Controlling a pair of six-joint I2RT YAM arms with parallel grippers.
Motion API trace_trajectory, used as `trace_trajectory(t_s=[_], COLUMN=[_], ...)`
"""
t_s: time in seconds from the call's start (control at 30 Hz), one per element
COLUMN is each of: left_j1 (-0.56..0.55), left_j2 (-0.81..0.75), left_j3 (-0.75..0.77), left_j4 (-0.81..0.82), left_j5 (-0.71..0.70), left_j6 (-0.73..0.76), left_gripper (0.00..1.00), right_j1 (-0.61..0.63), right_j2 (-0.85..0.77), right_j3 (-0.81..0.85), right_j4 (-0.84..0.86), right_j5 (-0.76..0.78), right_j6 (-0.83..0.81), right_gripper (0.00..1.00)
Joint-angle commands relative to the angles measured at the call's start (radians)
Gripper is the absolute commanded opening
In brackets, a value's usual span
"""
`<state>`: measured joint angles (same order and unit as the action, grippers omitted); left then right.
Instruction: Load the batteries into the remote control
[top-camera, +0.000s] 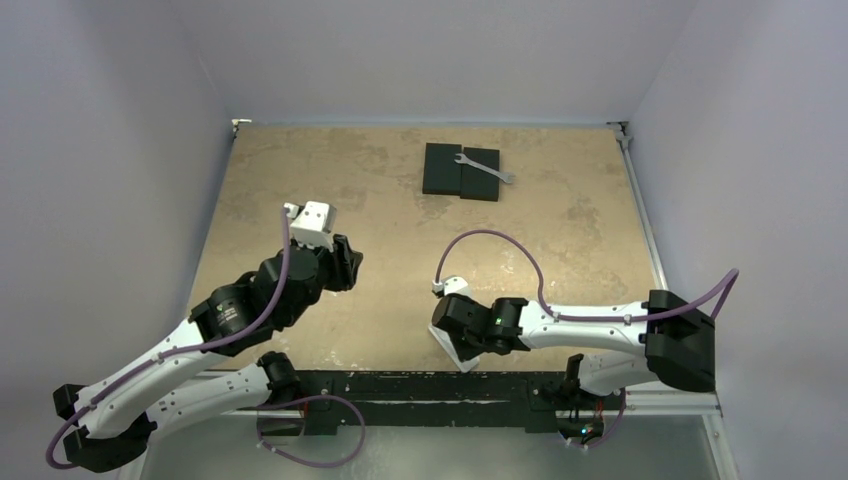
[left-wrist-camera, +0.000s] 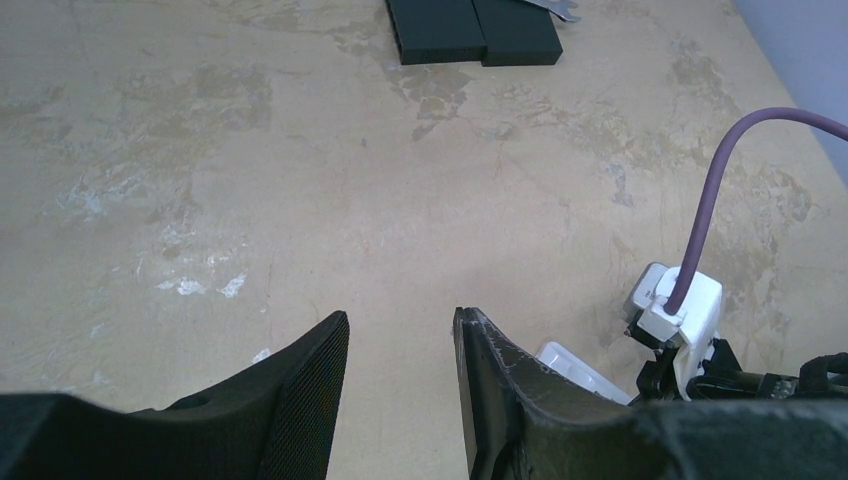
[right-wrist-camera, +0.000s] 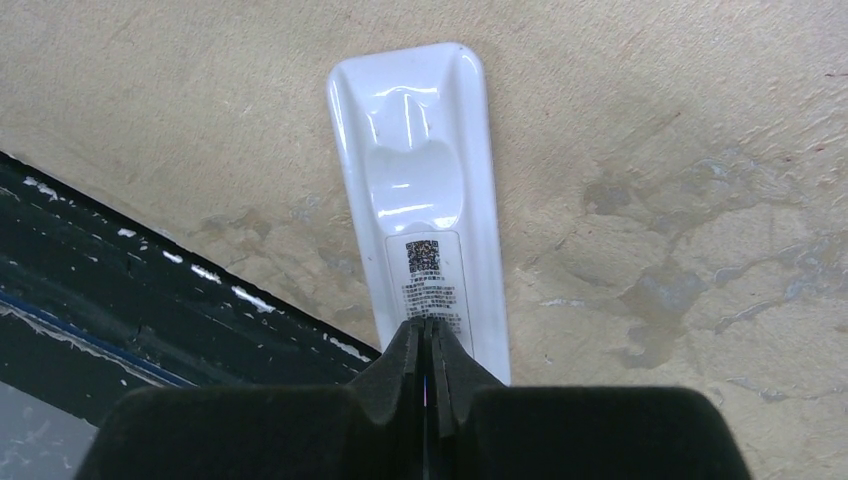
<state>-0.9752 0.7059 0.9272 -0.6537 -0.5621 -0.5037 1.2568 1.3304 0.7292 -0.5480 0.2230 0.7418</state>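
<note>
The white remote control lies back up on the tan table, with a printed label with a square code on its near half. My right gripper is shut, its joined fingertips over the label end of the remote, nothing between them. From above, a white corner of the remote shows under the right gripper, close to the table's near edge. My left gripper is open and empty above bare table, left of the remote; from above, the left gripper is well apart from the right one. The batteries are out of view.
Two flat black blocks lie side by side at the back middle, with a silver wrench across them. The black strip of the table's near edge runs just in front of the remote. A purple cable arcs over the right wrist.
</note>
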Motion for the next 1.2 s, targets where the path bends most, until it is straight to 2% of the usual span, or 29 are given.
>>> trace_trajectory(t_s=[0.0,0.27,0.6,0.63,0.67,0.7,1.17], left_j1=[0.007,0.009,0.009,0.009,0.009,0.009,0.009], left_j2=[0.001,0.000,-0.007,-0.007,-0.006,-0.006,-0.005], left_j3=[-0.003,-0.003,-0.005,-0.005,-0.004,-0.005,-0.006], left_j4=[0.019,0.019,0.017,0.017,0.016,0.017,0.015], left_j5=[-0.001,0.001,0.002,0.001,0.002,0.002,0.002], left_j6=[0.019,0.021,0.017,0.018,0.018,0.017,0.018], left_gripper=[0.43,0.43,0.43,0.43,0.43,0.43,0.43], right_j1=[0.006,0.006,0.006,0.006,0.006,0.006,0.006], right_j2=[0.005,-0.035,-0.040,-0.037,-0.033,-0.028,0.071], right_j3=[0.018,0.030,0.001,-0.003,-0.008,-0.011,-0.039], right_j4=[-0.008,-0.013,0.020,0.030,0.041,0.051,0.154], right_j5=[0.019,0.032,0.011,0.007,0.003,0.000,-0.039], right_j6=[-0.004,-0.007,-0.007,-0.008,-0.010,-0.011,-0.031], right_gripper=[0.12,0.48,0.72,0.79,0.94,0.98,0.99])
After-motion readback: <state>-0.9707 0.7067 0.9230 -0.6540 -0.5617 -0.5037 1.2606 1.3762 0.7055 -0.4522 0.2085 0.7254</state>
